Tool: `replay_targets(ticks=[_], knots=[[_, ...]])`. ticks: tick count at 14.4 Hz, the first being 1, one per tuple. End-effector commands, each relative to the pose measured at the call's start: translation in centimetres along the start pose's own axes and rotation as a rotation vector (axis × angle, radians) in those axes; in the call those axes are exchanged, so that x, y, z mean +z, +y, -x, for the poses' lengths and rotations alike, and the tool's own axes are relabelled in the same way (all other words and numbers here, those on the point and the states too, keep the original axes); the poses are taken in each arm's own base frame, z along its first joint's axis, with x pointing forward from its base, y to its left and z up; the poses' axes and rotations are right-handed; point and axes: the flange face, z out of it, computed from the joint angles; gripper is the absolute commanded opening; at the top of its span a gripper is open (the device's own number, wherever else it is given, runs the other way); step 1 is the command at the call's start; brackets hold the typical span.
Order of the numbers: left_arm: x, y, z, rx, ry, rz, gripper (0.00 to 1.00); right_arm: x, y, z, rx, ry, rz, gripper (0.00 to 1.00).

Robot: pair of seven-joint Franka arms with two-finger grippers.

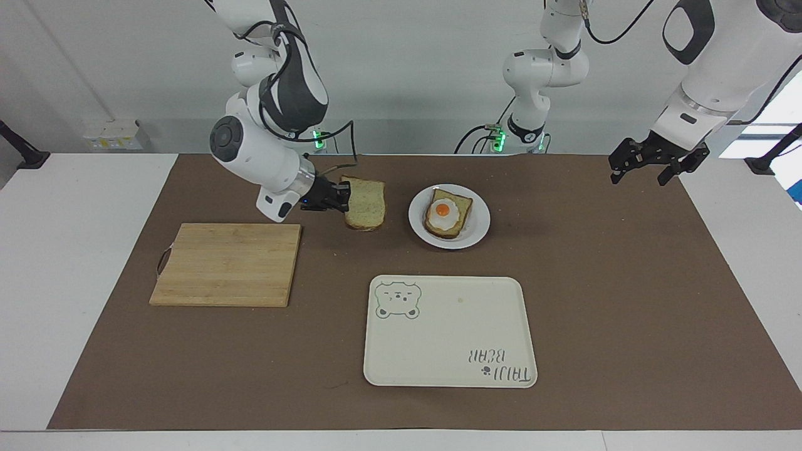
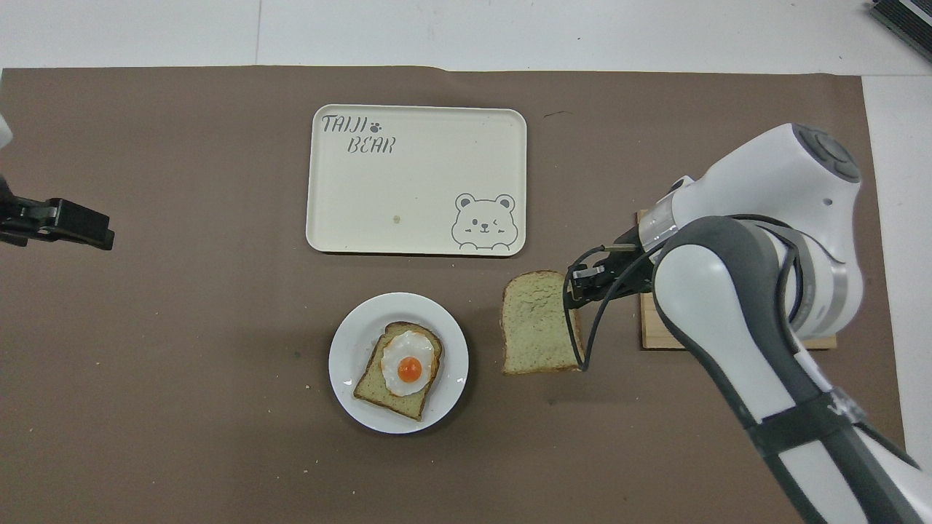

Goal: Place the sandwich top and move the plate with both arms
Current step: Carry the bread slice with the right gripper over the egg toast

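Observation:
The sandwich top (image 1: 368, 205) (image 2: 537, 324), a plain pale slice with a brown crust, hangs flat in the air over the brown mat, between the cutting board and the plate. My right gripper (image 1: 343, 196) (image 2: 573, 286) is shut on its edge. The small white plate (image 1: 418, 220) (image 2: 342, 367) sits on the mat and carries a bread slice with a fried egg (image 1: 446, 212) (image 2: 403, 367). My left gripper (image 1: 643, 170) (image 2: 71, 225) waits open and holding nothing, raised over the mat's edge at the left arm's end of the table.
A bare wooden cutting board (image 1: 225, 264) lies toward the right arm's end, largely covered by the right arm in the overhead view. A cream rectangular tray with a bear drawing (image 1: 451, 332) (image 2: 415, 182) lies farther from the robots than the plate.

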Motion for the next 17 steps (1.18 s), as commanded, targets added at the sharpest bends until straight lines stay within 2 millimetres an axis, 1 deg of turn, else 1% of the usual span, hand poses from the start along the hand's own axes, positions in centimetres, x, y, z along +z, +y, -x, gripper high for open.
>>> replay_targets(ticks=[1, 3, 5, 6, 7, 8, 10, 12, 13, 14, 15, 17], knots=[[-0.3, -0.2, 0.5, -0.013, -0.002, 0.006, 1.00, 0.8, -2.9, 1.1, 0.047, 0.039, -0.046, 0.00], [-0.3, -0.1, 0.5, -0.011, -0.002, 0.006, 1.00, 1.9, -5.5, 1.8, 0.050, 0.051, -0.040, 0.00], [-0.3, -0.2, 0.5, -0.013, -0.002, 0.006, 1.00, 2.8, -7.4, 2.4, 0.055, 0.046, -0.035, 0.00], [-0.2, -0.2, 0.4, -0.013, -0.003, 0.006, 1.00, 3.8, -8.3, 2.6, 0.052, 0.039, -0.028, 0.00], [-0.2, -0.2, 0.4, -0.013, -0.003, 0.006, 1.00, 4.9, -9.9, 2.8, 0.042, 0.060, -0.026, 0.00], [-0.2, -0.2, 0.4, -0.013, -0.003, 0.006, 1.00, 5.6, -10.4, 2.7, 0.052, 0.089, -0.028, 0.00], [-0.3, -0.2, 0.5, -0.013, -0.002, 0.006, 1.00, 7.3, -12.0, 3.3, 0.035, 0.082, -0.018, 0.00], [-0.2, -0.2, 0.4, -0.013, -0.003, 0.006, 1.00, 9.0, -13.0, 3.7, 0.037, 0.073, -0.008, 0.00], [-0.2, -0.1, 0.4, -0.011, -0.003, 0.006, 1.00, 9.4, -12.9, 3.6, 0.038, 0.087, -0.008, 0.00], [-0.2, -0.1, 0.4, -0.011, -0.003, 0.006, 1.00, 10.2, -13.0, 3.7, 0.035, 0.095, -0.005, 0.00], [-0.2, -0.2, 0.4, -0.013, -0.003, 0.006, 1.00, 11.3, -13.7, 3.9, 0.023, 0.096, 0.001, 0.00], [-0.2, -0.2, 0.4, -0.013, -0.003, 0.006, 1.00, 13.1, -13.9, 3.6, 0.014, 0.099, 0.013, 0.00]])
